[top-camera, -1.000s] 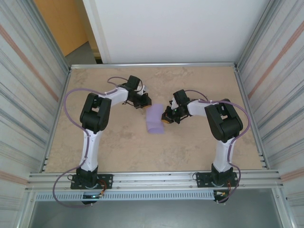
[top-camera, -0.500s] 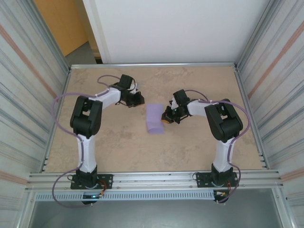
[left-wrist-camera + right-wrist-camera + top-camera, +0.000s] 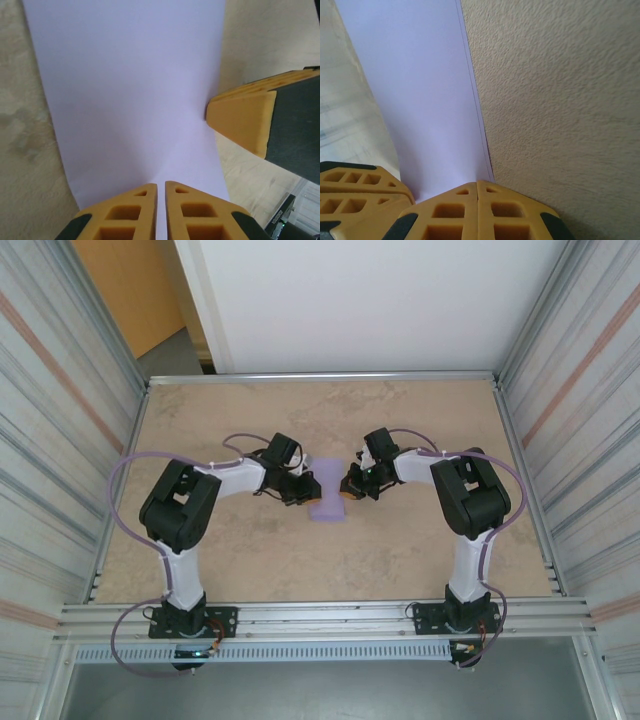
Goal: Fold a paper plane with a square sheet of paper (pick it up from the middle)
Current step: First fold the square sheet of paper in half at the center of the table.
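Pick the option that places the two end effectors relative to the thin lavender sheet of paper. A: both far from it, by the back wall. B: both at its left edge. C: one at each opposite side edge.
C: the left end effector meets the thin lavender sheet of paper from its left, the right end effector from its right.

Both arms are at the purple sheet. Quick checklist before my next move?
1. left gripper shut on the sheet, left edge: not ok, it is part open.
2. right gripper shut on the opposite edge: ok.
3. grippers apart from each other: ok, a gap shows in the left wrist view.
4. folded edges flush: not ok, two edge lines run slightly apart in the right wrist view.
5. sheet flat on the table: cannot tell; it narrows between the grippers.
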You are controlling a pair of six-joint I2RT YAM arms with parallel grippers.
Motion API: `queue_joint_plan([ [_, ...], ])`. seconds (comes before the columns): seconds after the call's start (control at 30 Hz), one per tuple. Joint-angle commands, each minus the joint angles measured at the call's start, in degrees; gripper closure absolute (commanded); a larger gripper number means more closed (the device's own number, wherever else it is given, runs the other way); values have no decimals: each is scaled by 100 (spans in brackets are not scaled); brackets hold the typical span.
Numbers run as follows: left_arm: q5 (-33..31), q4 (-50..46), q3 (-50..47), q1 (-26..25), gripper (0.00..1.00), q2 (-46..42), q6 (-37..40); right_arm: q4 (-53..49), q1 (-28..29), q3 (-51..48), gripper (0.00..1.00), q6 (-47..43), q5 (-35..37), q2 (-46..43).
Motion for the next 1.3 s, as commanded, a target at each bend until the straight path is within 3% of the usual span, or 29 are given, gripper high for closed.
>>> queue_joint_plan([
  [0.0, 74, 54, -22, 56, 86, 71, -107, -1047, -34, -373, 97, -169, 1493, 738],
  [0.37, -78, 45, -784, 423, 86, -22, -66, -1087, -28, -368, 97, -171, 1627, 834],
  [0.53, -116, -183, -953, 648, 86, -552, 72, -1095, -32, -368, 97, -175, 1631, 810],
  [0.7, 128, -3, -844, 502, 85, -959, -96, -1097, -31, -357, 97, -171, 1602, 806],
  [0.97, 361, 388, -449, -54, 86, -295, -440, -1082, -25, -316, 97, -156, 1571, 837],
  [1.27, 334, 548, -1039, 183, 86, -115, -446, -1097, -36, -297, 97, -180, 1572, 854],
])
